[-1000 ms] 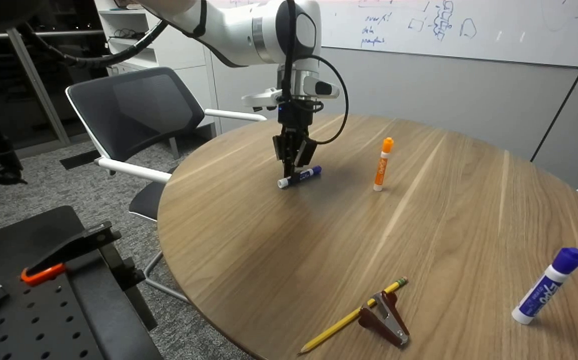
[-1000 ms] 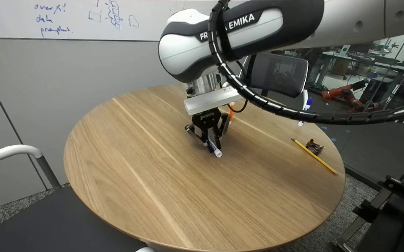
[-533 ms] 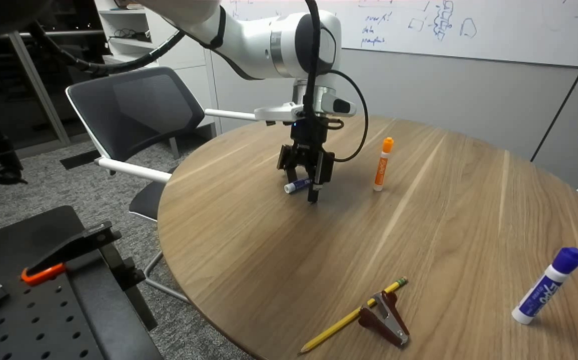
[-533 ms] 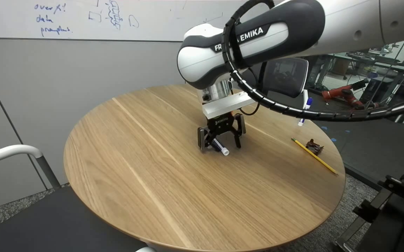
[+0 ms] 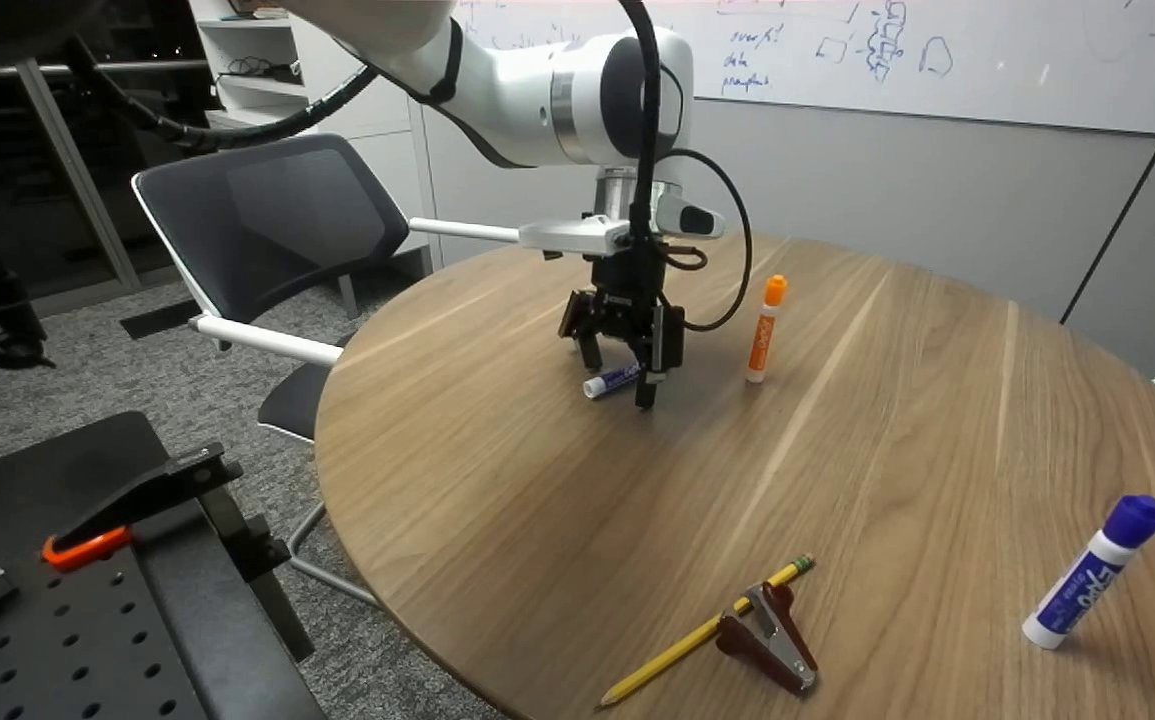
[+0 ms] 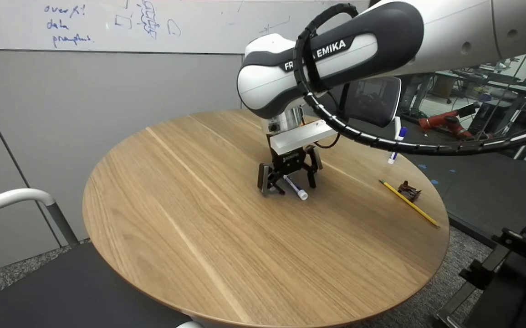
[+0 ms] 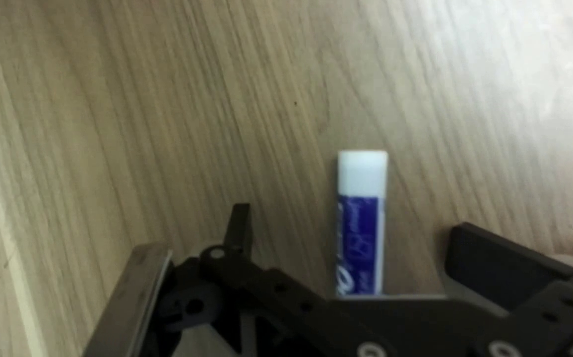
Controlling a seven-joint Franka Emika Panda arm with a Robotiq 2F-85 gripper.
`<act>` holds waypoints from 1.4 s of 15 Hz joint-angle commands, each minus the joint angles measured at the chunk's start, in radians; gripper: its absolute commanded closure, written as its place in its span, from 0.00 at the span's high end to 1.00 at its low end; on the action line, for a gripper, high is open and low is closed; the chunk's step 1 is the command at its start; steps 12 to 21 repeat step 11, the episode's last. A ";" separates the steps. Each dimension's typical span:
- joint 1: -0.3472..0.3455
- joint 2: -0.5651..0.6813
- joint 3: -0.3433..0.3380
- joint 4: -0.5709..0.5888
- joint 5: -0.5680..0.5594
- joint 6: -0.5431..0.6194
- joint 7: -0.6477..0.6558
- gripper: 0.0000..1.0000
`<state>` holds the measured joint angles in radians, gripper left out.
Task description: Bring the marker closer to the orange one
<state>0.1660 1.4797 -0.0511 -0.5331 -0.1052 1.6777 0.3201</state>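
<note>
The marker (image 7: 360, 228), with a purple-blue body and a white end, lies on the wooden table between the spread fingers of my gripper (image 7: 349, 221). Bare table shows on both sides of it in the wrist view, so neither finger touches its visible part. Its far end is hidden beneath the gripper body. Both exterior views show the gripper (image 5: 619, 384) low over the table and open, with the marker's white end (image 6: 302, 195) poking out. The orange one (image 5: 763, 338) stands upright a short way to the right in an exterior view, and the arm largely covers it elsewhere.
A fatter white marker with a blue cap (image 5: 1087, 575) stands near the table's edge. Beside a yellow pencil (image 5: 677, 650) lies a brown staple remover (image 5: 775, 640). A dark mesh chair (image 5: 272, 220) is close to the round table (image 5: 497, 480).
The fingers have spread from around the marker and let it go. Arm and marker have shifted a little towards the orange one, which has not moved.
</note>
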 commanded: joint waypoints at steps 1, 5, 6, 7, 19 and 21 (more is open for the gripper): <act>0.003 -0.038 0.010 -0.033 -0.005 0.149 -0.046 1.00; -0.009 -0.080 0.044 -0.045 0.019 0.232 -0.139 1.00; 0.002 -0.034 0.015 -0.002 0.003 0.208 -0.083 1.00; 0.002 -0.043 0.021 -0.002 0.006 0.210 -0.099 1.00; 0.001 -0.055 0.028 -0.006 0.011 0.210 -0.116 1.00; 0.001 -0.055 0.028 -0.006 0.011 0.210 -0.116 1.00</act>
